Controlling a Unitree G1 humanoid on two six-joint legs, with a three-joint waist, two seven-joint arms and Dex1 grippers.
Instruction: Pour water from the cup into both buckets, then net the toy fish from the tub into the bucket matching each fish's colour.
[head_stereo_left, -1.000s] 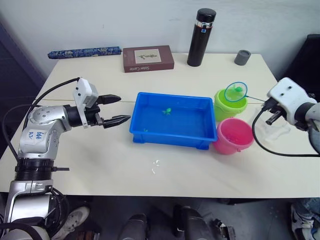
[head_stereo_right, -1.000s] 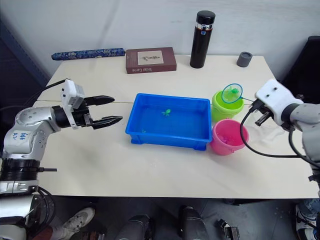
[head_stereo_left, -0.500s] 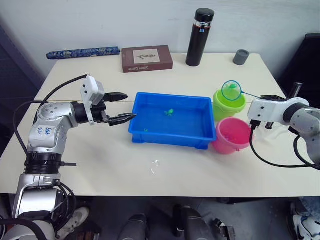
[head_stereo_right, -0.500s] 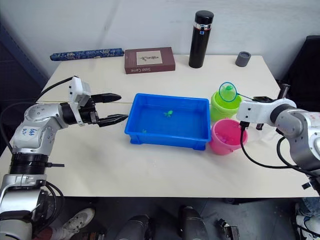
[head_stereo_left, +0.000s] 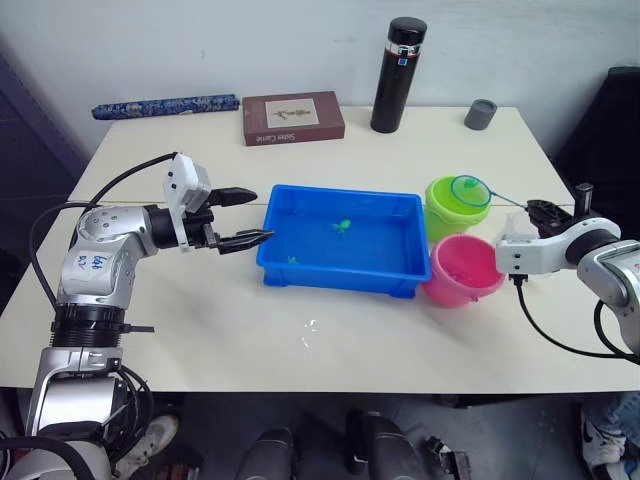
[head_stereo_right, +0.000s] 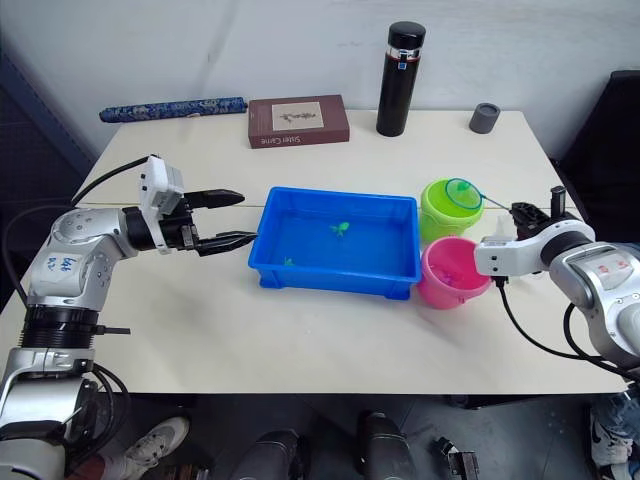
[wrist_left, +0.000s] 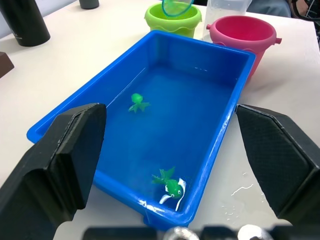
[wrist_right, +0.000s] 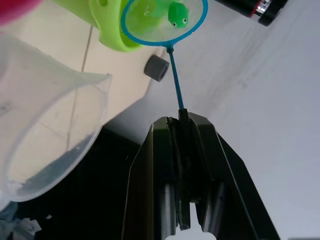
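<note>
A shallow, glossy blue rectangular tub (head_stereo_left: 342, 240) with a rolled rim is set near the middle of the pale, smooth counter (head_stereo_left: 200, 330); two small green fish (wrist_left: 139, 103) are seen in it, one toward the far wall and one (wrist_left: 171, 185) near the front wall by the left arm. Just beside the tub's right end stand two small round plastic buckets, touching or nearly so: the lime green bucket (head_stereo_left: 446, 210) behind, the pink bucket (head_stereo_left: 463, 272) in front. The net (head_stereo_left: 470, 189), a round hoop with a light-blue rim and fine mesh on a thin stick, is held over the mouth of the green bucket; a green fish (wrist_right: 176, 13) with dark eyes lies in its mesh. The stick is clamped between the black fingers of the right pincer (wrist_right: 183, 122), which are clenched on it. A clear plastic cup (wrist_right: 42, 115) with a flared lip stands on the counter near the right pincer and beside the buckets. The left pincer (head_stereo_left: 243, 215) is held just off the tub's left end, its two tapered black fingers spread apart and grasping nothing. Along the counter's far edge are a tall black cylindrical thermos (head_stereo_left: 398, 75), a small grey cup (head_stereo_left: 480, 113), a flat brown box (head_stereo_left: 294, 117) and a long patterned blue roll (head_stereo_left: 165, 104).
</note>
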